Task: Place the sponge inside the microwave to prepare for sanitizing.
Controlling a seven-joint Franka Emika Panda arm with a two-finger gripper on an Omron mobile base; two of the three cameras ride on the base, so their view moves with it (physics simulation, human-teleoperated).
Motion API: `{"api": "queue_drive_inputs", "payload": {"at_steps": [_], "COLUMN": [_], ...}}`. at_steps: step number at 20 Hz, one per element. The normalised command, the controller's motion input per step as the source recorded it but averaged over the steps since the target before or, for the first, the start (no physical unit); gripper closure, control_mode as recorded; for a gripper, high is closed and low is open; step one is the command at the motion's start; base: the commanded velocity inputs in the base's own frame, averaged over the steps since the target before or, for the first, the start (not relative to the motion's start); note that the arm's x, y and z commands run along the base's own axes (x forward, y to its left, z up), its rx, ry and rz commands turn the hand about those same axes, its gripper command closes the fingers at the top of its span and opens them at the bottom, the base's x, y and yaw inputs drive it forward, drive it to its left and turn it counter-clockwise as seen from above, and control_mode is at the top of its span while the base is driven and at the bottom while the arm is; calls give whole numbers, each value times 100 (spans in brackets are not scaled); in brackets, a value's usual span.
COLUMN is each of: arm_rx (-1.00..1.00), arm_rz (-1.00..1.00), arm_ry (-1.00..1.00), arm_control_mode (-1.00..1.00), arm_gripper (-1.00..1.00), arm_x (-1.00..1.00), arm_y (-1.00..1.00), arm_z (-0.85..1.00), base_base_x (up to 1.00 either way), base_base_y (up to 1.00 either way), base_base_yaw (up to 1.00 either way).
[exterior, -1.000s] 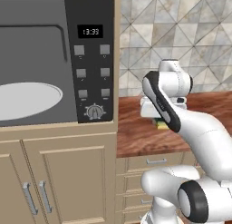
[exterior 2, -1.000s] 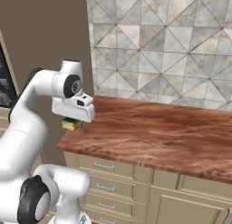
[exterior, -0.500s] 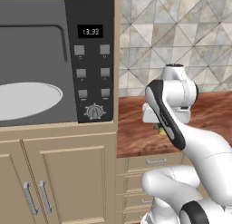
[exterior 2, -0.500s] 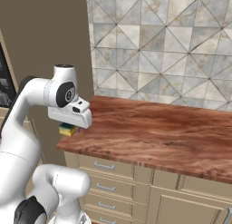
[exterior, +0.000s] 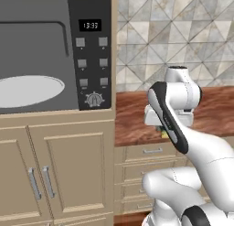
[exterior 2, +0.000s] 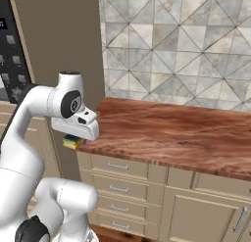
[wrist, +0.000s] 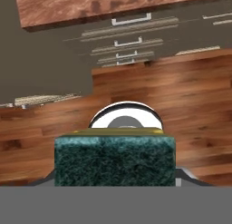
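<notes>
The sponge (wrist: 114, 160), a yellow block with a dark green scouring face, sits between my fingers and looms large low in the hand view. My gripper (exterior 2: 73, 137) is shut on it, just off the left end of the wooden counter, at about countertop height. From the left base view only a sliver of the sponge (exterior: 163, 134) peeks out under the hand, behind my forearm. The microwave (exterior: 93, 60) is built in to the left, showing its grey interior and white turntable (exterior: 27, 90). Its button panel (exterior 2: 12, 55) stands left of the gripper, well apart from it.
The brown wooden counter (exterior 2: 166, 133) runs to the right, with drawers (exterior 2: 117, 166) under it and a tiled wall behind. Cabinet doors (exterior: 68, 170) sit below the microwave. The hand view looks down on wood flooring (wrist: 181, 96) and my own base.
My hand has sunk a little and shifted slightly left along the counter's end, still carrying the sponge. The upper arm has shifted only slightly. The microwave and counter have shifted in both base views, as my base has moved.
</notes>
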Motion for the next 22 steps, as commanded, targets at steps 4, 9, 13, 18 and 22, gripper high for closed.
{"api": "queue_drive_inputs", "payload": {"at_steps": [4, 9, 13, 18, 22], "arm_rx": [0, 0, 0, 0, 0], "arm_rz": [0, 0, 0, 0, 1], "arm_ry": [0, 0, 0, 0, 0], "arm_control_mode": [100, 100, 100, 100, -100], "arm_gripper": [100, 100, 100, 100, 100], "arm_x": [0, 0, 0, 0, 0], "arm_y": [0, 0, 0, 0, 1], "arm_z": [0, 0, 0, 0, 0], "base_base_x": [-29, -8, 0, 0, 0], "base_base_y": [86, 89, 100, 75, 29], "base_base_yaw": [1, 7, 10, 12, 8]}}
